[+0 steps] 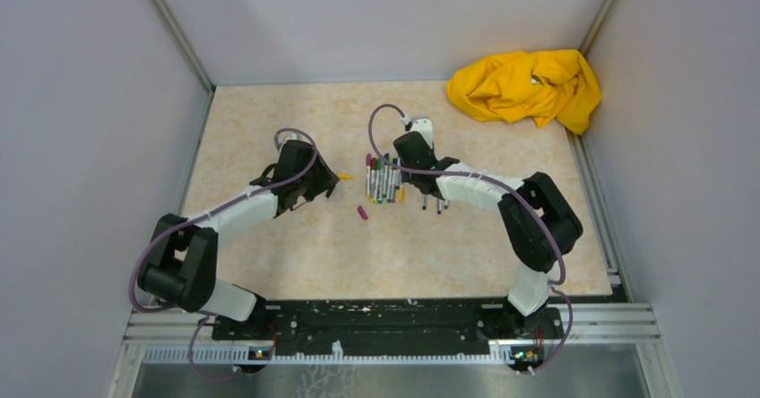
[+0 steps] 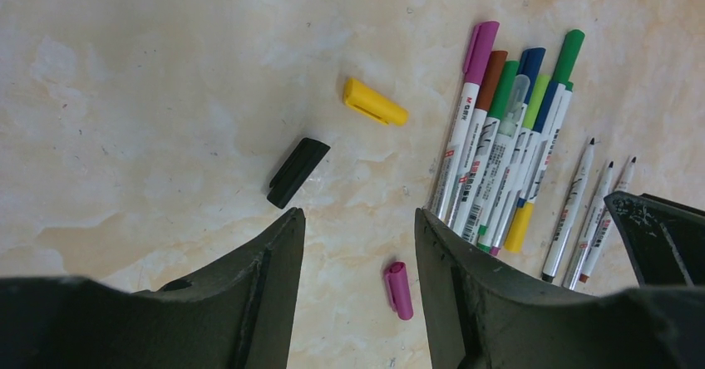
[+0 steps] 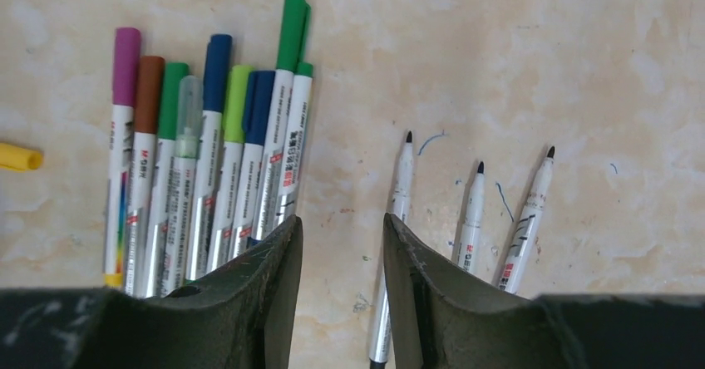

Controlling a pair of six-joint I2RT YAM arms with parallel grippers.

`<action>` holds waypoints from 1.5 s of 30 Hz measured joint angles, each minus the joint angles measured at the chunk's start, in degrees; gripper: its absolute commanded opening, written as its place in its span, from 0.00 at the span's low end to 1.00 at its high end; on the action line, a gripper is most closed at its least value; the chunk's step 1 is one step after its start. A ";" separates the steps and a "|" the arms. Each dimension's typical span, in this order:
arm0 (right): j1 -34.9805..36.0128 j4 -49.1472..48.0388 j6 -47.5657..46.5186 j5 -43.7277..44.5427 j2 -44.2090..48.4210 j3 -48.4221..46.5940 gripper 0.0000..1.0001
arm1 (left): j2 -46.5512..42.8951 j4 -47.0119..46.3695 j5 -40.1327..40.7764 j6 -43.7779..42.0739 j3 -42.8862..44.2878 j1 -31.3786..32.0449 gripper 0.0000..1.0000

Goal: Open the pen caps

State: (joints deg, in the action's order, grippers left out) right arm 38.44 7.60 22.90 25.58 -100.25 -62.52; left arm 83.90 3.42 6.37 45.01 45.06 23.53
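A row of several capped pens point(image 3: 208, 161) lies in mid-table, coloured caps pointing away from the arms; the row of pens point(image 1: 383, 178) also shows from above. Three uncapped pens point(image 3: 472, 215) lie to its right, tips bare. My right gripper point(image 3: 342, 219) hovers open over the gap between the two groups; the leftmost bare pen point(image 3: 402, 186) runs under its right finger, not gripped. Loose pen caps lie left of the row: yellow point(image 2: 375, 102), black point(image 2: 298, 172), magenta point(image 2: 398, 290). My left gripper point(image 2: 357, 215) is open and empty near the black cap.
A crumpled yellow cloth point(image 1: 529, 84) fills the back right corner. Grey walls close the table on three sides. The right gripper's dark body point(image 2: 657, 236) shows close beside the bare pens in the left wrist view.
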 measured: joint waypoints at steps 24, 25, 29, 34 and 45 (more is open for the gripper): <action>0.04 5.81 -0.33 -2.67 -10.12 -12.41 0.38 | -2.82 -3.41 -2.71 1.03 -2.32 0.00 0.57; 0.04 5.68 -0.31 -2.67 -10.47 -12.68 0.38 | -2.93 -3.50 -2.75 1.05 -2.49 0.00 0.57; 0.04 5.79 -0.22 -2.67 -12.02 -12.98 0.38 | -3.48 -3.54 -2.82 1.25 -3.06 0.00 0.57; 0.04 6.34 0.17 -2.56 -13.14 -12.98 0.38 | -3.61 -4.11 -2.95 1.40 -3.21 0.00 0.57; 0.04 6.49 0.28 -2.27 -13.14 -12.92 0.37 | -4.46 -4.96 -2.97 1.44 -3.85 0.00 0.57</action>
State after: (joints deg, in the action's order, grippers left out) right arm 38.48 14.09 23.18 23.31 -113.38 -75.44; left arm 79.44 -1.54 3.40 46.46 41.21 23.53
